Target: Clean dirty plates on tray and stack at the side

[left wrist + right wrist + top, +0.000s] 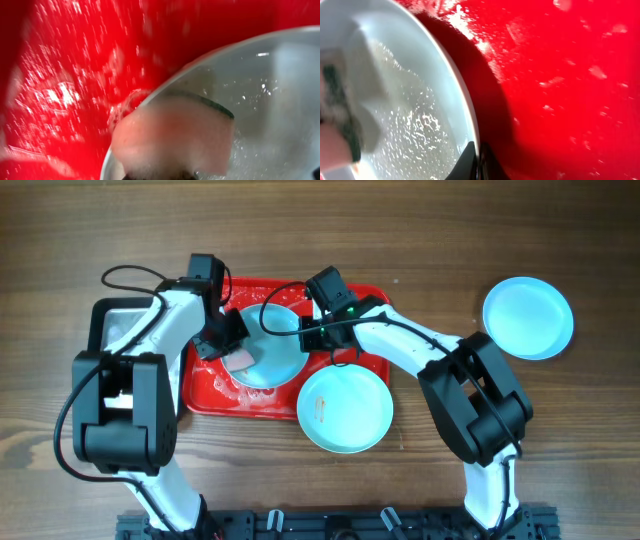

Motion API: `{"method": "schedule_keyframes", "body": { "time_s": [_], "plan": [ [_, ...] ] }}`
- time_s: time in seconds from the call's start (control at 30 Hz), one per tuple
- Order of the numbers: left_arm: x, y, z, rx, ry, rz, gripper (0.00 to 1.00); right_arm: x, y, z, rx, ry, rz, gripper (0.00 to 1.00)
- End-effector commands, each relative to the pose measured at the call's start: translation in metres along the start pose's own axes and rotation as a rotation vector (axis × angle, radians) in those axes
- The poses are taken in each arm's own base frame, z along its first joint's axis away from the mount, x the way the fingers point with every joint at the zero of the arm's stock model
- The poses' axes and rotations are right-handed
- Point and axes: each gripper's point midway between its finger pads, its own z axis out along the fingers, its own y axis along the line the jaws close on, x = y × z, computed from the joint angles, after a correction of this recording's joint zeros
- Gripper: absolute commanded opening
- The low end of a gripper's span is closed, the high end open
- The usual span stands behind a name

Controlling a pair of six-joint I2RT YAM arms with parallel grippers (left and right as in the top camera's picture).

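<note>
A pale blue plate (pixel 272 345) stands tilted on the wet red tray (pixel 210 395). My right gripper (pixel 318 335) is shut on the plate's right rim (pixel 465 100), one finger on each side of it. My left gripper (pixel 232 348) is shut on a pink sponge with a green scouring face (pixel 175 135) and presses it on the soapy inside of the plate (pixel 270 85). The sponge also shows in the right wrist view (pixel 340 115). A second plate (pixel 345 408) with a small smear overlaps the tray's front right corner. A third plate (pixel 528 317) lies on the table at the far right.
A silver metal tray with a black rim (pixel 110 330) lies left of the red tray, partly under my left arm. Foam and water drops cover the red tray's floor (pixel 560 75). The wooden table (pixel 560 440) surrounds everything.
</note>
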Motion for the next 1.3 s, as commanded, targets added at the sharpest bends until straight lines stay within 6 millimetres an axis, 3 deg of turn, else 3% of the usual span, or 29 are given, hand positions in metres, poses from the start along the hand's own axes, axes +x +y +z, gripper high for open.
{"method": "schedule_keyframes", "body": {
  "time_s": [0.0, 0.03, 0.13, 0.33, 0.47, 0.57, 0.6, 0.63, 0.67, 0.73, 0.93, 1.07, 1.27],
  "plan": [
    [-0.042, 0.039, 0.026, -0.139, -0.168, -0.036, 0.04, 0.006, -0.02, 0.012, 0.059, 0.026, 0.008, 0.04],
    [-0.044, 0.015, 0.028, -0.054, -0.18, 0.022, 0.04, 0.006, -0.02, 0.012, 0.059, 0.026, 0.008, 0.04],
    [-0.038, -0.015, 0.035, 0.0, -0.192, 0.084, 0.04, 0.006, -0.02, 0.012, 0.059, 0.026, 0.008, 0.04],
    [0.027, -0.067, 0.073, 0.014, -0.061, 0.274, 0.04, 0.006, -0.02, 0.012, 0.059, 0.026, 0.008, 0.04],
    [0.07, -0.111, 0.071, 0.18, 0.055, 0.427, 0.04, 0.006, -0.02, 0.012, 0.059, 0.027, 0.008, 0.04],
    [0.085, -0.126, 0.066, 0.275, 0.107, 0.5, 0.04, 0.006, -0.02, 0.012, 0.059, 0.027, 0.008, 0.04],
    [0.065, -0.109, 0.07, 0.176, 0.047, 0.41, 0.04, 0.006, -0.02, 0.012, 0.059, 0.027, 0.008, 0.04],
    [0.045, -0.078, 0.072, 0.022, -0.016, 0.245, 0.04, 0.006, -0.02, 0.012, 0.059, 0.027, 0.008, 0.04],
    [0.039, -0.058, 0.072, -0.061, -0.035, 0.153, 0.04, 0.006, -0.02, 0.012, 0.059, 0.027, 0.008, 0.04],
    [0.038, -0.031, 0.069, -0.156, -0.028, 0.05, 0.04, 0.006, -0.02, 0.012, 0.059, 0.027, 0.007, 0.04],
    [0.044, 0.029, 0.058, -0.31, 0.076, -0.041, 0.04, 0.006, -0.02, 0.012, 0.059, 0.027, 0.008, 0.04],
    [0.046, 0.054, 0.051, -0.363, 0.126, -0.031, 0.04, 0.006, -0.02, 0.012, 0.059, 0.027, 0.008, 0.04],
    [0.06, 0.068, 0.038, -0.408, 0.231, 0.054, 0.04, 0.006, -0.02, 0.012, 0.058, 0.026, 0.008, 0.04]
  ]
}}
